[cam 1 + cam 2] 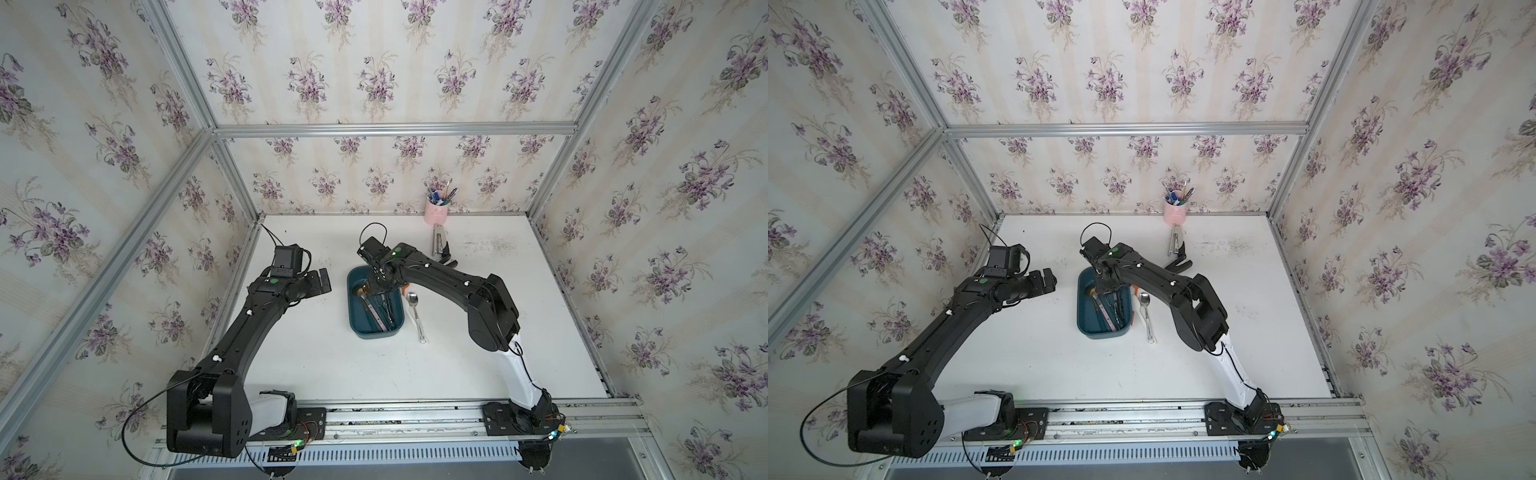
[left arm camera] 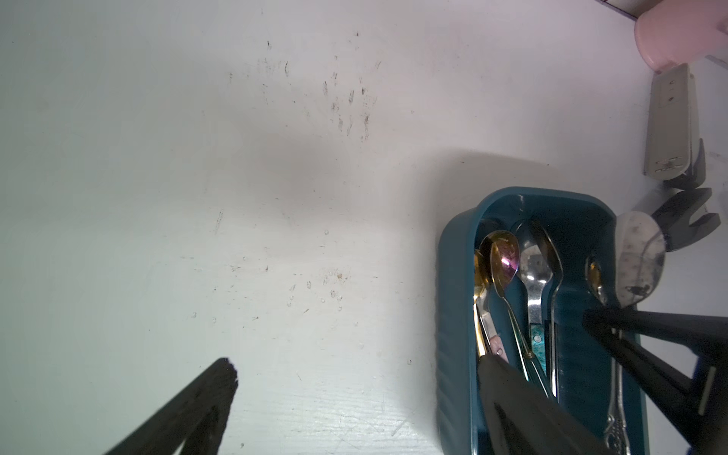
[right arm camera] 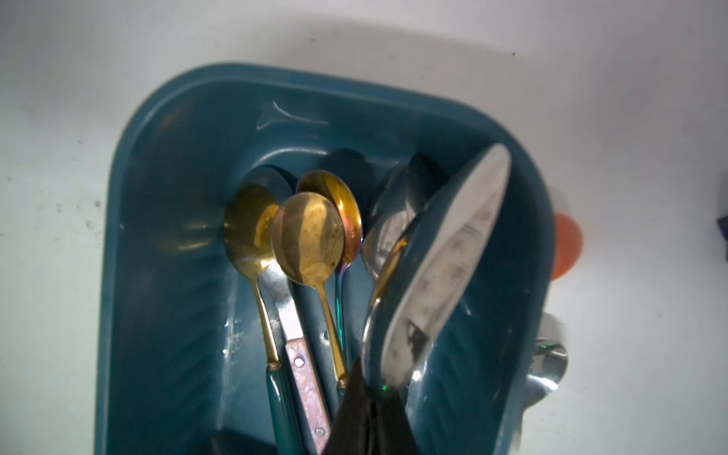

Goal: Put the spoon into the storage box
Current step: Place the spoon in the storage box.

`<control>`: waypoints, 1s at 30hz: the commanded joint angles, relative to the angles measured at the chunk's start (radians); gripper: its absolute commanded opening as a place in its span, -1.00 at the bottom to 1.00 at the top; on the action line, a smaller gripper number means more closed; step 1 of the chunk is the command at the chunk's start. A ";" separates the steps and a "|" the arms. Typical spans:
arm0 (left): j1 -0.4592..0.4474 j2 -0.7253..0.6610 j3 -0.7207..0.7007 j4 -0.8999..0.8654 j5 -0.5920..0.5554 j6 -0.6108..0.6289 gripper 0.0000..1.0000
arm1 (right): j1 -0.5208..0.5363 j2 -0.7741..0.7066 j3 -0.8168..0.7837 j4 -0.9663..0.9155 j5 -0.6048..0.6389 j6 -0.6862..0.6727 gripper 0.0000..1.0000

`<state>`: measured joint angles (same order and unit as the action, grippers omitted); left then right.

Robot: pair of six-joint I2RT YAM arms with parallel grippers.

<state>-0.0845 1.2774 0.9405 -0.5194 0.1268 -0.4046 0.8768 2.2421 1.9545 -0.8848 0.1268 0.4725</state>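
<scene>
My right end effector [image 3: 370,390] is clamped on the spoon [image 3: 453,244], bowl tilted on edge over the storage box [image 3: 165,165], presumably to clear its wall. Left end effector [image 1: 323,282] is fully spread, empty and beside the box.

- Left arm [image 1: 249,316] reaches forward, forearm near level; left gripper [image 1: 325,282] aimed toward centre, jaws spread wide.
- Right arm [image 1: 440,276]: elbow raised, forearm reaching inward, wrist bent down; right gripper [image 1: 378,289] points down, jaws clamped on spoon [image 3: 445,252] handle.
</scene>
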 commanded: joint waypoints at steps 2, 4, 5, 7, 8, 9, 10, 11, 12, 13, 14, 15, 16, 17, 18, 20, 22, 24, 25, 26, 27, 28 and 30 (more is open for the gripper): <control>0.001 -0.001 -0.002 -0.004 0.004 -0.010 0.99 | 0.011 0.026 -0.002 -0.013 0.034 -0.002 -1.00; 0.001 0.002 -0.002 -0.003 0.006 -0.010 0.99 | 0.017 0.037 -0.012 -0.014 0.052 -0.002 -1.00; 0.001 0.006 -0.002 -0.003 0.008 -0.011 0.99 | 0.017 0.044 -0.015 -0.013 0.056 -0.004 -1.00; 0.001 0.010 0.000 -0.002 0.014 -0.011 0.99 | 0.019 0.060 -0.010 -0.025 0.077 0.000 -1.00; 0.001 0.012 0.000 -0.003 0.016 -0.011 0.99 | 0.018 0.070 -0.005 -0.035 0.090 0.001 -1.00; 0.001 0.013 0.001 -0.003 0.017 -0.013 0.99 | 0.019 0.078 0.001 -0.047 0.102 0.001 -0.99; 0.002 0.013 0.000 -0.002 0.019 -0.013 0.99 | 0.019 0.088 0.009 -0.060 0.117 0.003 -0.98; 0.002 0.014 0.000 -0.002 0.021 -0.014 0.99 | 0.019 0.095 0.016 -0.069 0.127 0.005 -0.95; 0.001 0.015 0.001 -0.002 0.022 -0.014 0.99 | 0.018 0.097 0.017 -0.071 0.131 0.005 -0.92; 0.001 0.017 0.000 -0.003 0.023 -0.016 0.99 | 0.021 0.097 0.014 -0.070 0.135 0.005 -0.88; 0.002 0.017 -0.002 -0.004 0.025 -0.017 0.99 | 0.023 0.095 0.014 -0.065 0.134 0.005 -0.82; 0.001 0.017 -0.001 -0.003 0.025 -0.016 0.99 | 0.026 0.095 0.014 -0.063 0.134 0.001 -0.77; 0.002 0.015 -0.002 -0.003 0.025 -0.017 0.99 | 0.028 0.096 0.014 -0.062 0.137 0.000 -0.75; 0.002 0.015 -0.005 -0.002 0.025 -0.018 0.99 | 0.030 0.095 0.014 -0.062 0.139 0.001 -0.73; 0.000 0.013 -0.006 -0.001 0.025 -0.019 0.99 | 0.031 0.095 0.014 -0.062 0.140 0.001 -0.72; 0.001 0.011 -0.009 0.001 0.027 -0.020 0.99 | 0.033 0.093 0.015 -0.061 0.137 -0.002 -0.67; 0.001 0.011 -0.009 0.001 0.029 -0.022 0.99 | 0.035 0.086 0.017 -0.055 0.127 -0.007 -0.62; 0.002 0.010 -0.011 0.003 0.030 -0.023 0.99 | 0.040 0.071 0.017 -0.040 0.117 -0.015 -0.49; 0.002 0.010 -0.011 0.005 0.030 -0.023 0.99 | 0.042 0.064 0.017 -0.030 0.107 -0.020 -0.48; 0.001 0.010 -0.011 0.004 0.032 -0.024 0.99 | 0.043 0.055 0.015 -0.020 0.090 -0.025 -0.37; 0.001 0.010 -0.011 0.006 0.033 -0.024 0.99 | 0.045 0.049 0.014 -0.012 0.081 -0.026 -0.33; 0.001 0.011 -0.011 0.006 0.034 -0.025 0.99 | 0.047 0.044 0.014 -0.005 0.076 -0.028 -0.19; 0.001 0.009 -0.011 0.007 0.038 -0.027 0.99 | 0.050 0.033 0.014 0.001 0.070 -0.032 -0.15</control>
<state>-0.0837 1.2907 0.9298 -0.5186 0.1547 -0.4267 0.9234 2.2959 1.9659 -0.9047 0.2157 0.4500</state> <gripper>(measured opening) 0.996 0.431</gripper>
